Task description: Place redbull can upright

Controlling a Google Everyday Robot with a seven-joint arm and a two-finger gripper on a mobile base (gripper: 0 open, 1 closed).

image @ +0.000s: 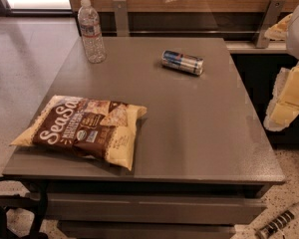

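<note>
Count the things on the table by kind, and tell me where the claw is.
Drink cans: 1, the redbull can, lying on its side.
Water bottles: 1, the water bottle, upright.
Snack bags: 1, the chip bag, lying flat.
Total: 3 on the table.
The claw hangs beyond the table's right edge, touching none.

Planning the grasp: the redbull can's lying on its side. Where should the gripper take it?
Probably mid-body of the redbull can, from above, closing across its round width: it lies on its side, long axis left-right. The gripper hangs right of the table.
</note>
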